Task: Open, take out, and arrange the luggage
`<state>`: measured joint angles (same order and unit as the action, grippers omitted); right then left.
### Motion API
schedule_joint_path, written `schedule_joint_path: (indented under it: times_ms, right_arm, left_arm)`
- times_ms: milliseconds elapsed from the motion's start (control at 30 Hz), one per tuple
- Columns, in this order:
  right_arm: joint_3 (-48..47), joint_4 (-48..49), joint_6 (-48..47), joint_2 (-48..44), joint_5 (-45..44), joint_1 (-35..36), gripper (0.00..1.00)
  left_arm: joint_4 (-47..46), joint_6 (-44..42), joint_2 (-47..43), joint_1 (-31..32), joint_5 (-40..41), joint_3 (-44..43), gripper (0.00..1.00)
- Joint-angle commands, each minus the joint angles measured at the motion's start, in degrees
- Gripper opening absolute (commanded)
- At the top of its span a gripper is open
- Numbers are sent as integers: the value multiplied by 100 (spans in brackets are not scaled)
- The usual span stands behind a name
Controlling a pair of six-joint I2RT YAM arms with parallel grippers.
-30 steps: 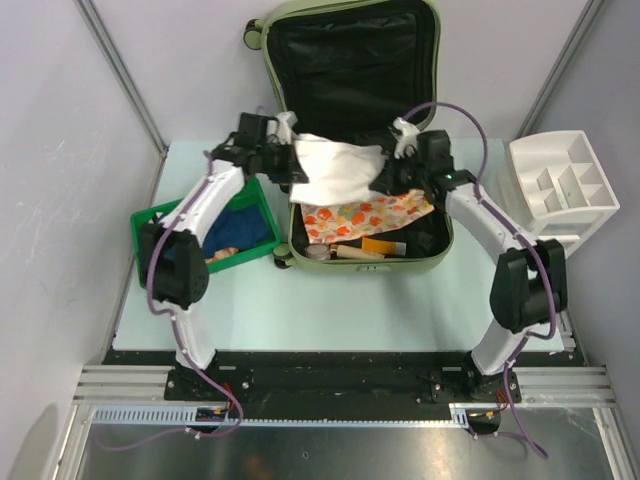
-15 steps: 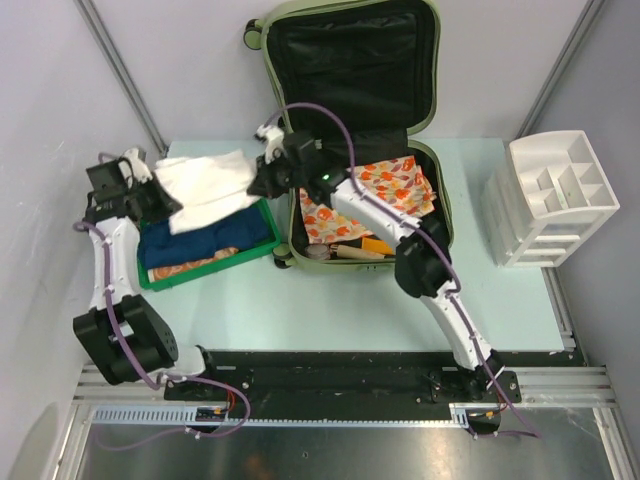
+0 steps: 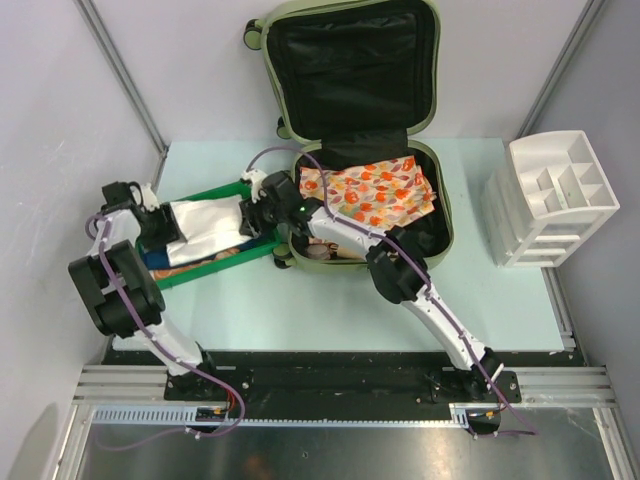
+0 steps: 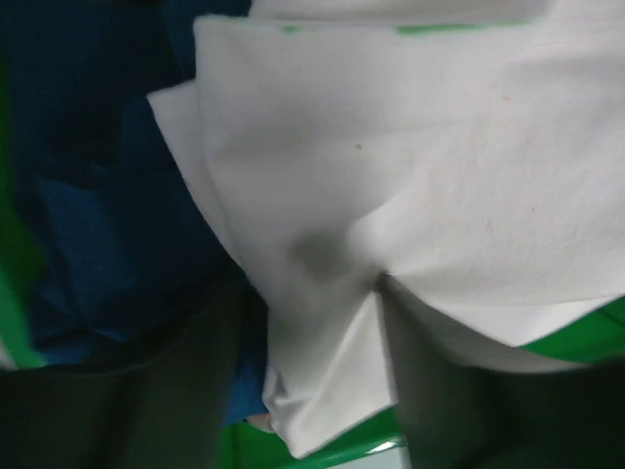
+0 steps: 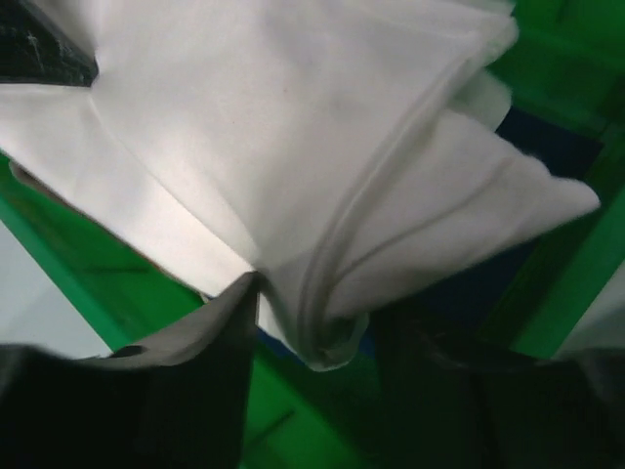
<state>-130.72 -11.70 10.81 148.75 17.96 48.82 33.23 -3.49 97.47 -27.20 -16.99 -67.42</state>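
Note:
The luggage (image 3: 350, 70) lies open at the back of the table, lid up with its black lining showing, and an orange-patterned cloth (image 3: 375, 192) in its base. A white folded cloth (image 3: 205, 222) rests on the green tray (image 3: 215, 190) to its left, on top of a blue cloth (image 4: 88, 195). My left gripper (image 3: 160, 222) is at the cloth's left end and my right gripper (image 3: 250, 210) at its right end. In the wrist views the left gripper (image 4: 312, 293) and the right gripper (image 5: 317, 303) stand open, each with an edge of the white cloth (image 4: 410, 156) loose between the fingers.
A white compartmented organizer (image 3: 555, 195) stands at the right edge of the table. The right arm reaches across the front of the suitcase base. Small items lie under the patterned cloth at the base's front. Grey walls close in at left and right.
Both arms swung left with the white cloth, from above the suitcase down onto the green tray. Both grippers have opened and the cloth now lies on the tray.

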Motion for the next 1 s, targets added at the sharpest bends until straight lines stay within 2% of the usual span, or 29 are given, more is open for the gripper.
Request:
schedule_joint_path:
  times_ms: [0, 33, 100, 200, 233, 367, 433, 533, 633, 700, 800, 900, 967]
  right_arm:
    - [-112, 222, -114, -572, -188, -197, 63]
    - [-51, 134, -88, -749, -126, -241, 73]
    - [37, 20, -44, -1274, 84, -434, 79]
    - [414, -244, 35, -2047, 339, -820, 84]
    - [563, -332, 35, -2234, 358, -934, 84]
    - [1503, -902, -298, -3000, 165, -1584, 85]
    - [1846, -1306, -728, -3341, 269, -2059, 84]
    - [2567, -1684, -1439, -3676, 647, -2762, 79]
    - [2954, -2150, -1949, -3914, 534, -3289, 79]
    - [3174, -2222, -2056, -4116, 52, -3440, 78]
    - [3613, -2205, -2144, -4336, -816, -3528, 76]
    - [4000, -1942, -2030, -4451, -1731, -3467, 77]
    - [4159, -1748, -1820, -4434, -2809, -3327, 76]
  left_arm:
    - [-142, -565, -463, -57, 346, -718, 89]
    - [-116, -618, -614, 38, 398, -790, 99]
    - [-1, -784, -1078, 275, 486, -1026, 100]
    - [34, -873, -1511, 600, 312, -1290, 100]
    - [34, -856, -1686, 689, 50, -1370, 100]
    - [25, -452, -1670, 1365, -102, -1862, 100]
    - [25, -486, -1609, 2006, -216, -2038, 100]
    - [25, -1100, -1407, 3042, -489, -1977, 100]
    - [34, -1663, -1064, 3939, -674, -1907, 100]
    - [34, -1848, -680, 4570, -412, -1933, 100]
    - [34, -1814, -239, 5056, -401, -2055, 99]
    - [25, -1525, 43, 5224, -454, -2336, 98]
    - [34, -1418, 245, 5234, -480, -2442, 98]
